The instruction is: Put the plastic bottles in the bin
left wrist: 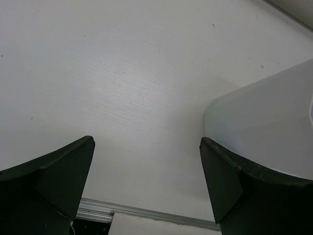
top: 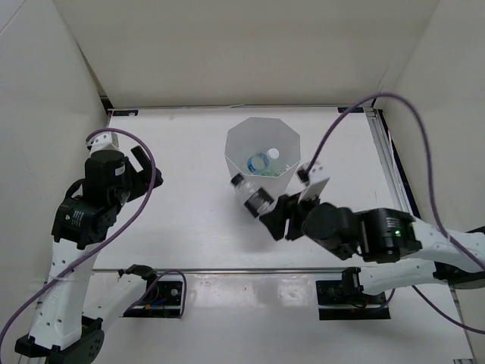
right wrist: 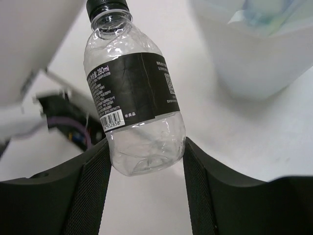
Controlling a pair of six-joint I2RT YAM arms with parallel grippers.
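The bin stands at the table's middle back, and bottles with blue labels lie inside it. My right gripper is shut on the short bottle with dark label and cap, holding it by its base just left of and below the bin's near wall. In the right wrist view the short bottle sits between the pads, cap pointing away, with the bin at upper right. My left gripper is open and empty at the left; the bin's wall shows beside its right finger.
White walls enclose the table on the left, back and right. A metal rail runs along the near edge, with cables and mounts below it.
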